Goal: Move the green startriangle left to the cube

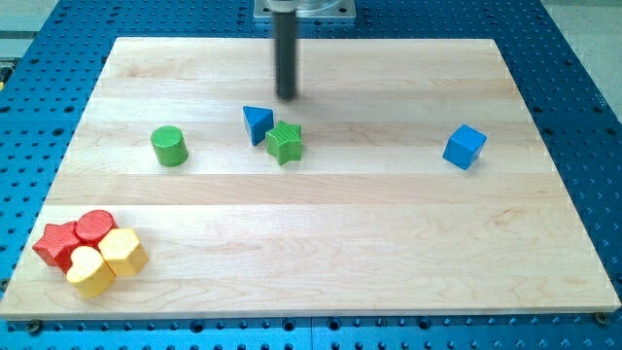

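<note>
A green star (285, 143) lies near the middle of the wooden board (321, 243). A blue triangle (256, 123) touches it on its upper left. A blue cube (465, 147) sits far to the view's right of them. My tip (287, 95) is at the end of the dark rod, just above the star and triangle toward the view's top, apart from both.
A green cylinder (169, 146) stands to the view's left of the triangle. At the bottom left corner a red star (55, 245), a red cylinder (94, 227), a yellow heart (89, 271) and a yellow hexagon block (122, 252) are clustered together.
</note>
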Robot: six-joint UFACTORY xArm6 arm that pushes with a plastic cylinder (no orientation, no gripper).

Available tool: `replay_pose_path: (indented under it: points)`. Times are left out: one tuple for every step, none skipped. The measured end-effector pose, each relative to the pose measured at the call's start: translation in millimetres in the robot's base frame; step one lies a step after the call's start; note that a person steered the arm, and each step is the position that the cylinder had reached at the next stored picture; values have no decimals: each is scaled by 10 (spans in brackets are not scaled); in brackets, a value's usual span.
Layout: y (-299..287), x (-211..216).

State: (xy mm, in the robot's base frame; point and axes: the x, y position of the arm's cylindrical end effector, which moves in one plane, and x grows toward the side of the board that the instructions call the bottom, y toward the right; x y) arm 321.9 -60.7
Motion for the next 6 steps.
replay_pose_path:
  points:
    - [17,274]
    - [-38,180]
    - [-274,393]
    - [111,629]
    - [491,770]
    - [461,730]
